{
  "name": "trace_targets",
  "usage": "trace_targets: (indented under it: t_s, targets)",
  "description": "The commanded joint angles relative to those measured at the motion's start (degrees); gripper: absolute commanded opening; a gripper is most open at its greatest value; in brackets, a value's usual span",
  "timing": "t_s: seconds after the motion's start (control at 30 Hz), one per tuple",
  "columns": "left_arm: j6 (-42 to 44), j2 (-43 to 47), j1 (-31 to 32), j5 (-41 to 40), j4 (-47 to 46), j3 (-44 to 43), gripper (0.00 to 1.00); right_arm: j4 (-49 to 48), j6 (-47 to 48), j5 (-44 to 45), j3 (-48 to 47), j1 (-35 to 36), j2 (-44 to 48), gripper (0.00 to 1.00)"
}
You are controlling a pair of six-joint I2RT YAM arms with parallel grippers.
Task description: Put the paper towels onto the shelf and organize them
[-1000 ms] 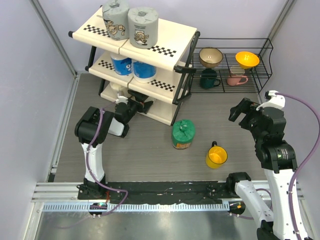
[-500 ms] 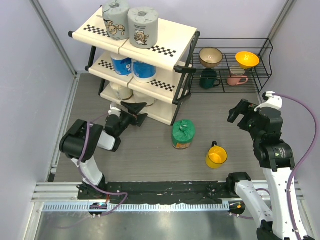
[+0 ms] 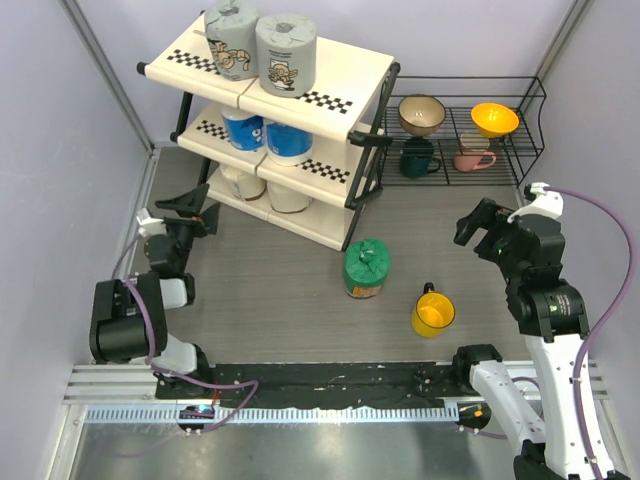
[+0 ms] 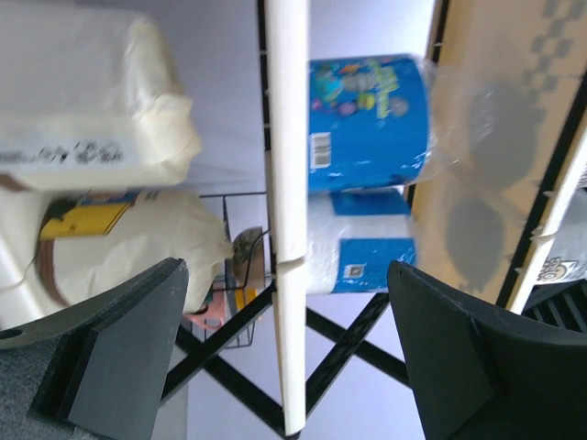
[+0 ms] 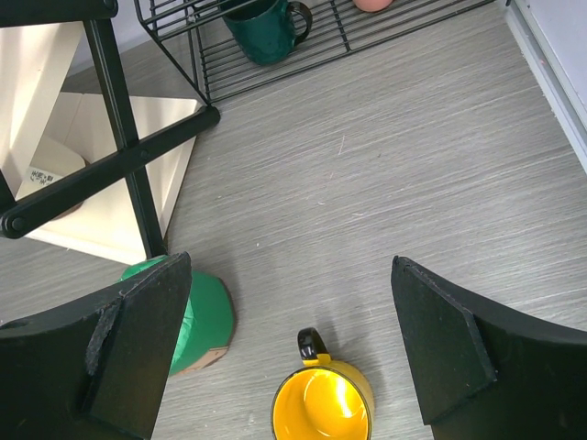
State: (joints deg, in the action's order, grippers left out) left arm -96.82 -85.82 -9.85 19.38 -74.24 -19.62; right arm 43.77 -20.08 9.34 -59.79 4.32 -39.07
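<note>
The shelf (image 3: 340,80) holds two grey paper towels on its top tier (image 3: 286,52), two blue-and-white ones in the middle (image 3: 288,142) and two cream ones at the bottom (image 3: 288,195). A green roll (image 3: 366,268) stands upright on the table in front of the shelf's right leg. My left gripper (image 3: 198,208) hangs open and empty left of the shelf. From its wrist I see the shelf's panel edge (image 4: 286,183), the cream rolls (image 4: 92,101) and the blue rolls (image 4: 367,110) beyond my left gripper (image 4: 289,357). My right gripper (image 3: 478,232) is open and empty, right of the green roll (image 5: 202,316).
A yellow mug (image 3: 433,312) stands right of the green roll, below my right gripper (image 5: 289,348). A black wire rack (image 3: 520,150) at the back right holds bowls and mugs, among them a dark green mug (image 5: 266,27). The shelf's black foot (image 5: 119,156) lies close to the green roll.
My left arm has drawn back from the bottom tier and swung left, its gripper open and empty. The cream rolls stay on the bottom tier. The right arm has barely moved.
</note>
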Motion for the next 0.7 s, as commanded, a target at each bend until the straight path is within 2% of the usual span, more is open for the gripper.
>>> trace_targets:
  t_s: [0.0, 0.17, 0.43, 0.67]
  targets:
    - [1.98, 1.54, -2.46, 1.37, 2.69, -5.42, 0.96, -3.07, -0.23, -0.47, -0.06, 0.08, -0.66, 0.95]
    - [0.05, -3.03, -3.95, -1.00, 1.91, -10.43, 0.96, -3.16, -0.14, -0.38, 0.02, -0.01, -1.01, 0.96]
    - [-2.67, -13.22, -6.94, -1.45, -4.33, -11.67, 0.95, -3.69, 0.21, 0.06, 0.46, -0.01, -1.54, 0.95]
    - [-2.50, -18.76, -6.85, -0.31, -4.87, -15.71, 0.95, -4.48, 0.12, 0.15, 1.52, 0.08, -2.06, 0.96]
